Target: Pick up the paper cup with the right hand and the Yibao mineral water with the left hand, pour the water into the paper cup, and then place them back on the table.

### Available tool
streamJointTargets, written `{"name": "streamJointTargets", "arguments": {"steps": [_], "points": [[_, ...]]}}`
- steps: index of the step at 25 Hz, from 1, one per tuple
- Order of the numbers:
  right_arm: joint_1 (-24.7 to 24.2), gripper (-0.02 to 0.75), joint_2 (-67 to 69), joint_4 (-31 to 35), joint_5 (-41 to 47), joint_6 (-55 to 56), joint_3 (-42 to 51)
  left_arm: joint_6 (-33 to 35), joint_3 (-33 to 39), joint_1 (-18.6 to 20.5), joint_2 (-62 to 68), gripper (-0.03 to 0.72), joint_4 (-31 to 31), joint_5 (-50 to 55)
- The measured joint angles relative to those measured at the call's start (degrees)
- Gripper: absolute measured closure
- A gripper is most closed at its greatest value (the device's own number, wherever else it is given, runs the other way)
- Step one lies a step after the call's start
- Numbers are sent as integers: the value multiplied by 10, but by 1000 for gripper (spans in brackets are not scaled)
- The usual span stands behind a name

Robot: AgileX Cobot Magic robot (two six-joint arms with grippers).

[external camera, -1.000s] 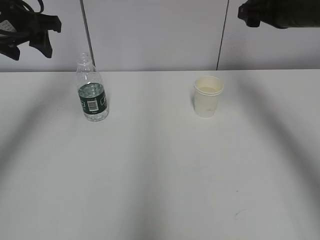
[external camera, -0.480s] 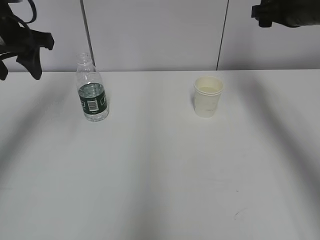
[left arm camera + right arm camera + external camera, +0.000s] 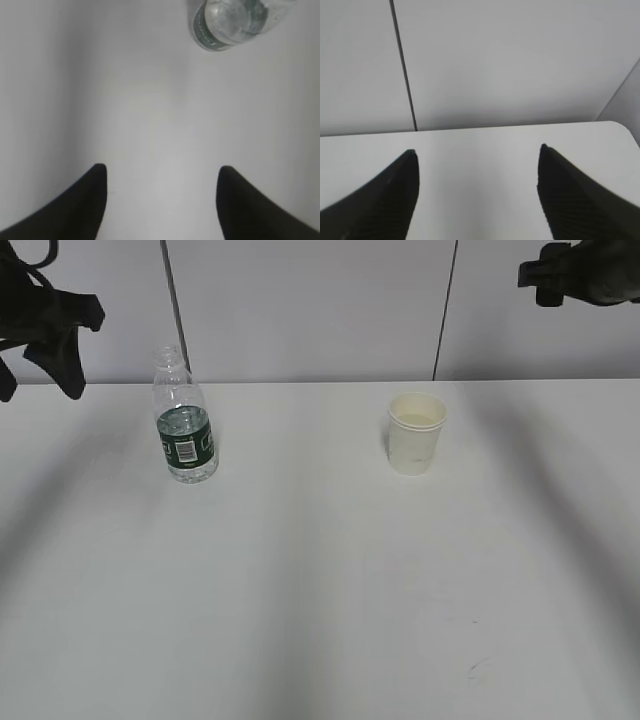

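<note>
The Yibao mineral water bottle (image 3: 185, 430) stands upright and uncapped at the back left of the white table (image 3: 320, 600). In the left wrist view only its lower part shows, at the top edge (image 3: 227, 22). The paper cup (image 3: 416, 432) stands upright at the back right, apart from the bottle. My left gripper (image 3: 38, 375) hangs above the table, left of the bottle, and is open and empty (image 3: 161, 171). My right gripper (image 3: 545, 275) is high at the top right, beyond the cup, and is open and empty (image 3: 477, 150). The cup is out of the right wrist view.
A grey panelled wall with dark vertical seams (image 3: 172, 300) rises behind the table's far edge. The right wrist view shows the table's rounded far right corner (image 3: 620, 127). Soft arm shadows lie across the tabletop.
My left gripper has shifted left and slightly down, away from the bottle. My right gripper has drawn back to the right. The bottle and the cup have not moved.
</note>
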Motion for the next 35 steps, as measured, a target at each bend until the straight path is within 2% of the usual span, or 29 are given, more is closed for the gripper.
{"name": "streamJointTargets", "arguments": {"steps": [5, 9, 15, 21, 26, 30, 35], "points": [[29, 166, -6, 122, 74, -144, 0, 6, 11, -1, -33, 260, -2, 3], [51, 166, -12, 192, 155, -230, 0, 7, 11, -3, -45, 261, -3, 4], [53, 176, -47, 294, 237, -320, 0, 9, 11, -3, -48, 270, -13, 4], [53, 229, -82, 427, 332, -417, -1, 16, 11, -3, -48, 272, -28, 4], [53, 239, -95, 527, 417, -509, -2, 24, 14, -4, -51, 272, -28, 4], [53, 239, -98, 560, 484, -542, -7, 27, 46, -4, -72, 272, -28, 4], [53, 239, -103, 572, 497, -558, -17, 28, 106, -4, -101, 272, -27, 4]]}}
